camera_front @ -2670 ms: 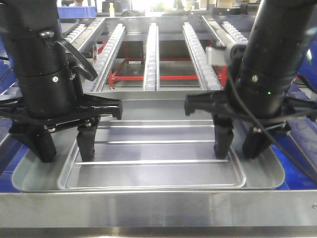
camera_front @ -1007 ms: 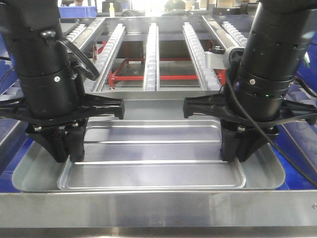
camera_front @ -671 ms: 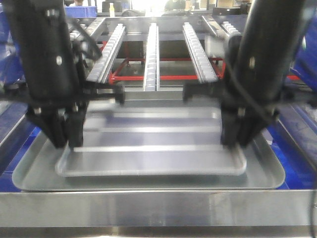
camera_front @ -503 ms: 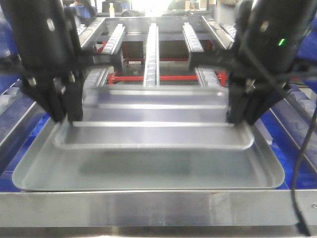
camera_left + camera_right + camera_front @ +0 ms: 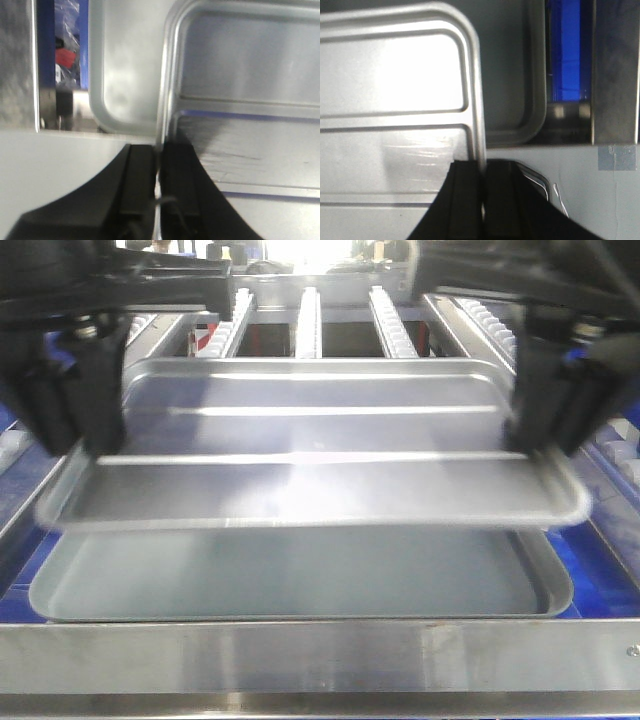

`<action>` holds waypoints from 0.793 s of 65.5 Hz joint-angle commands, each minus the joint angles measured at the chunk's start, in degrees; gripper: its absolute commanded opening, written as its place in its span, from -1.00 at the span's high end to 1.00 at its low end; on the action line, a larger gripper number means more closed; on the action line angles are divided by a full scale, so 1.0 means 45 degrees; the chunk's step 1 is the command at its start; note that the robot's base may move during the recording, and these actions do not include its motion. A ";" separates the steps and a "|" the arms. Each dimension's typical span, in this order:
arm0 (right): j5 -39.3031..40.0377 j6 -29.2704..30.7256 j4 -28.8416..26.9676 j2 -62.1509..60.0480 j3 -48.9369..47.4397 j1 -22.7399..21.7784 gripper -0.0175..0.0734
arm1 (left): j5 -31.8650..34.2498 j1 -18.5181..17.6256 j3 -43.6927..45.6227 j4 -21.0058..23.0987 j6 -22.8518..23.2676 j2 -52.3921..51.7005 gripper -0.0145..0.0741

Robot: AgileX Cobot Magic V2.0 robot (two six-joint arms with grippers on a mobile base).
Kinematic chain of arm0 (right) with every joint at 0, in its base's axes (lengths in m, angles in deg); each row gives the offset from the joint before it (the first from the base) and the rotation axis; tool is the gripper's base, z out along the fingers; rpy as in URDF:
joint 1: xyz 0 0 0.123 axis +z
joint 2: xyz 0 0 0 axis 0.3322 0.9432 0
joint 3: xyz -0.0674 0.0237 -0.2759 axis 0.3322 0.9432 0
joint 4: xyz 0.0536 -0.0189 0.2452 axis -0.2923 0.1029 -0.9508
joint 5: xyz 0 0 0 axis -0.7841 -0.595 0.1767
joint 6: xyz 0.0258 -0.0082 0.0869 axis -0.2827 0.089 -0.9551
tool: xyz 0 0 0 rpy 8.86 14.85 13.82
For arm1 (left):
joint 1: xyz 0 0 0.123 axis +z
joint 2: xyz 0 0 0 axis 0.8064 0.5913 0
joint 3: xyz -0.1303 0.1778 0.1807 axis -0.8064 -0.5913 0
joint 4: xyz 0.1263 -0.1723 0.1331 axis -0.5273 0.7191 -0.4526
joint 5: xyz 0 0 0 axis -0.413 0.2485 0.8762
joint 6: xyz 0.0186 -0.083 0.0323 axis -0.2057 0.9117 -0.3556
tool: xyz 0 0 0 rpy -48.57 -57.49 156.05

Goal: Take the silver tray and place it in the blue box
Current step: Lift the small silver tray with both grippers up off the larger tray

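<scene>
While the left gripper [image 5: 159, 152] is clamped on the left rim of the silver tray [image 5: 320, 455] and the right gripper [image 5: 483, 172] on its right rim, the tray hangs between them, clear above a larger tray [image 5: 300, 590] lying underneath.

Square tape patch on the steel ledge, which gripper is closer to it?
Right. The right gripper clamps the right rim of the silver tray, near the square tape patch; the left gripper clamps the opposite rim, the tray's length away.
</scene>
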 commanded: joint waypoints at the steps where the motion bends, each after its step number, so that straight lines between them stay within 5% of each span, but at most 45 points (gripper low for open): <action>1: 0.0410 -0.0800 0.0484 -0.0945 0.0246 0.0685 0.50 | 0.0034 -0.0509 -0.0268 -0.0229 0.0652 -0.1007 0.70; 21: 0.0374 -0.2566 0.1273 -0.1484 0.1477 0.2791 0.50 | 0.0034 -0.1061 -0.1550 0.0027 0.0844 -0.2631 0.70; 52: 0.0365 -0.2566 0.1457 -0.1484 0.1165 0.2492 0.50 | 0.0223 -0.1061 -0.2345 0.0221 0.0568 -0.2920 0.70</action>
